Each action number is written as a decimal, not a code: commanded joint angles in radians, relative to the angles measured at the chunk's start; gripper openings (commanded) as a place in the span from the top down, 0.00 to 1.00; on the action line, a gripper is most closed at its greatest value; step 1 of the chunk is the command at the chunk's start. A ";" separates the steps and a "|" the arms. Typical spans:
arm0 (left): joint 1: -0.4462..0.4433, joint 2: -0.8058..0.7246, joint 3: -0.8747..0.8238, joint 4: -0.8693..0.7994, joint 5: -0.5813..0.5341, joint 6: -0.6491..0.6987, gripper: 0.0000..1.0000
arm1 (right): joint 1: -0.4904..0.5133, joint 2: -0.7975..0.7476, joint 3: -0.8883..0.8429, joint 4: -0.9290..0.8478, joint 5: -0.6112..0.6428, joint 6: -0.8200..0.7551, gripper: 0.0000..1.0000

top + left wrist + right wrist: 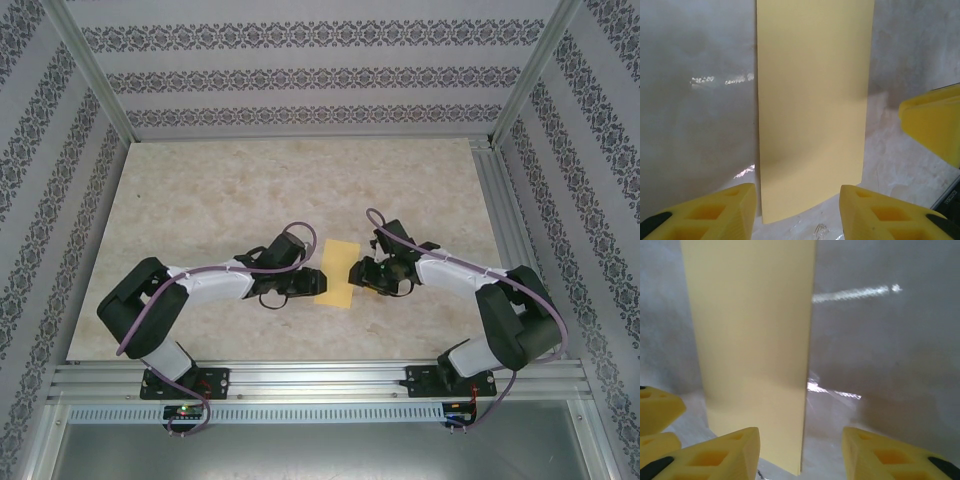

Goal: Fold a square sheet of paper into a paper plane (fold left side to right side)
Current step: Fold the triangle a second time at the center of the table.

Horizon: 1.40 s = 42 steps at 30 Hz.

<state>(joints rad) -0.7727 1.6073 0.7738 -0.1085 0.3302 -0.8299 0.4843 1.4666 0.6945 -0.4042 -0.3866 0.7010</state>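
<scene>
The square sheet of paper [336,273] lies flat on the table as a pale-yellow upright rectangle, between my two grippers. My left gripper [316,283] stands at its left edge, jaws open. In the left wrist view the sheet [812,100] runs away from the gap between my yellow fingers [730,210], which do not pinch it; the left gripper [797,202] holds nothing. My right gripper [358,274] stands at the sheet's right edge, also open. In the right wrist view the paper [752,340] lies ahead and to the left, its long edge running into the empty gap of the right gripper [801,445].
The pale marbled tabletop [250,180] is walled by patterned panels. An aluminium rail [320,380] runs along the near edge, with another frame rail [497,190] on the right. The other arm's yellow fingers show at the side of each wrist view [935,125] [655,410].
</scene>
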 commanded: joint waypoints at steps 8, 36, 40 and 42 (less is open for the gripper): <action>-0.042 -0.050 -0.059 -0.003 -0.014 -0.117 0.46 | 0.008 -0.036 -0.056 0.069 -0.020 0.065 0.52; -0.101 0.044 -0.004 0.077 0.036 -0.134 0.53 | 0.050 0.010 -0.046 0.092 -0.032 0.090 0.59; -0.114 0.054 0.013 0.088 0.044 -0.133 0.53 | 0.054 0.010 -0.049 0.097 -0.033 0.097 0.60; -0.122 0.057 0.022 0.089 0.044 -0.132 0.54 | 0.056 0.003 -0.049 0.094 -0.028 0.098 0.61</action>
<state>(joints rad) -0.8742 1.6535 0.7647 -0.0662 0.3553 -0.9520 0.5240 1.4689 0.6456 -0.3275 -0.4057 0.7876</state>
